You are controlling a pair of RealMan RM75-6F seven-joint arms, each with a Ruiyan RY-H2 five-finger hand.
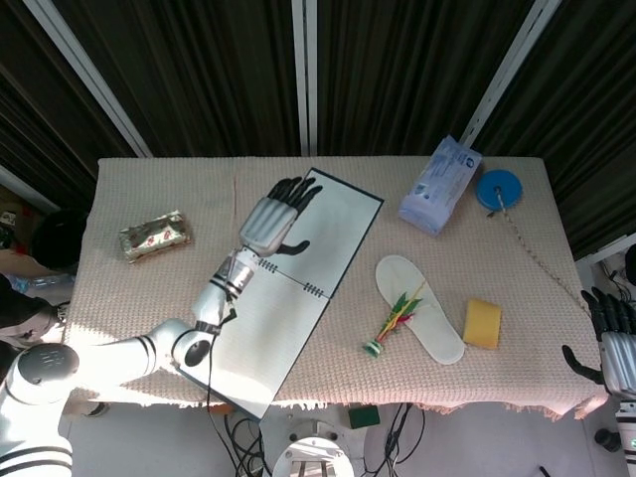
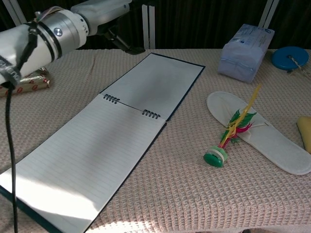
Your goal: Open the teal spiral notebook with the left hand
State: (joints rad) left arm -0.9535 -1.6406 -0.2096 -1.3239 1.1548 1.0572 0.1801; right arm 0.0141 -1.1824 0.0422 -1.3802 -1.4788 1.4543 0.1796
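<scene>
Notebook work looks finished, judging from the head view: the teal spiral notebook (image 1: 283, 298) lies flat and open on the bench (image 1: 149, 288), running from 1 o'clock down to 7 o'clock across the middle-left of the cloth, both lined pages up and the wire coils showing at the fold. The left hand (image 1: 270, 215) hovers above the upper page, fingers spread and holding nothing. My reading is that only the retreat remains: the arm would lift clear toward 7 o'clock without dragging a page. The right hand (image 1: 614, 343) hangs off the bench edge at 4 o'clock, fingers apart and empty. Around the notebook sit a wrapped packet (image 1: 154, 235) at 9 o'clock, a tissue pack (image 1: 439, 185) and blue tape measure (image 1: 499, 189) at 2 o'clock, and a white insole (image 1: 418, 307) with a feathered shuttlecock (image 1: 394, 325) and yellow sponge (image 1: 482, 323) at 3 o'clock.

Chest view next: the notebook (image 2: 107, 145) spreads from the near left corner up toward 12 o'clock, a thin dark teal cover edge framing pale ruled paper, which rests level with no curl. The left forearm crosses the top left, only a dark fingertip showing past it, above the far page and not touching it.
</scene>
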